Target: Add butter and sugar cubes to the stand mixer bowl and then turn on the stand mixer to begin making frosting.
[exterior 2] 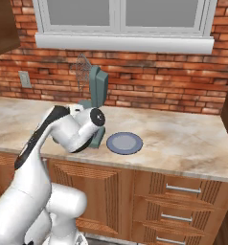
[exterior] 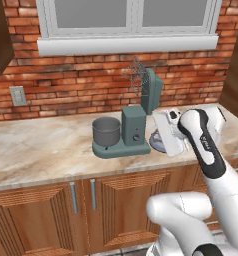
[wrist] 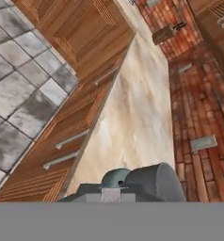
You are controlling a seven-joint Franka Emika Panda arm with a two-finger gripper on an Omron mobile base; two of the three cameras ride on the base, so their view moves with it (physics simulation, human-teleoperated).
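Left to right: stand mixer bowl (exterior: pixel 106 131) seated on the stand mixer (exterior: pixel 134 125) base, head tilted up; plate (exterior 2: pixel 124 142) bare; gripper beside the column, finger state indiscernible. Probably the switching-on step; next, reach a knob.

Materials and surface finishes at the mixer station.
The stand mixer (exterior: pixel 136 127) has a matt teal-green painted look; its stand mixer bowl (exterior: pixel 106 131) is dull dark grey metal. The table (exterior: pixel 41 145) is smooth, veined beige stone. Cabinet fronts (exterior: pixel 46 210) are ribbed brown wood with satin metal handles; the wall (exterior: pixel 66 85) is rough red brick.
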